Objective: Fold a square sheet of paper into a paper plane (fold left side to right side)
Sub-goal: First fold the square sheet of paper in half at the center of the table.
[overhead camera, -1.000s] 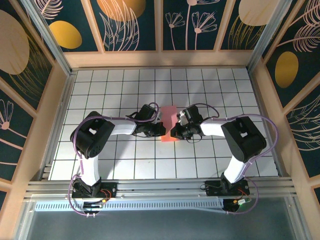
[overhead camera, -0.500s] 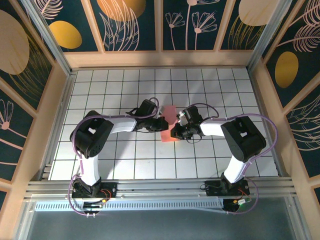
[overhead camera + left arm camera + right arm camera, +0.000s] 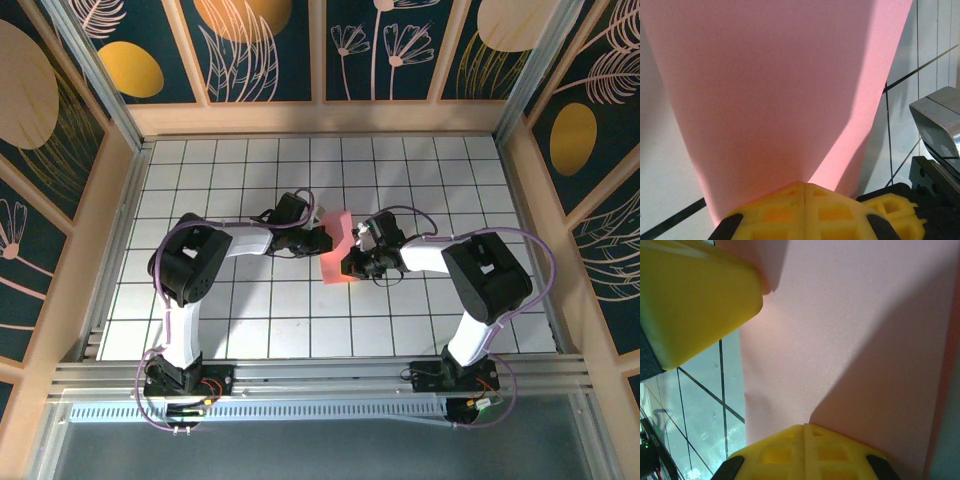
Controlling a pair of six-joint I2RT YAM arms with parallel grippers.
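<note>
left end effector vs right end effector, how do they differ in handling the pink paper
The left end effector slides its shut fingertips along the paper's left edge, farther from the arm bases; the right end effector presses down on the paper's face, nearer them. Left comes in from the left, right from the right. Both have yellow fingers shut and pressing on the paper.

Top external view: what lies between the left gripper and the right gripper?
A thin salmon-pink sheet of paper, folded narrow, lies between the left gripper and right gripper, as the top external view shows.
</note>
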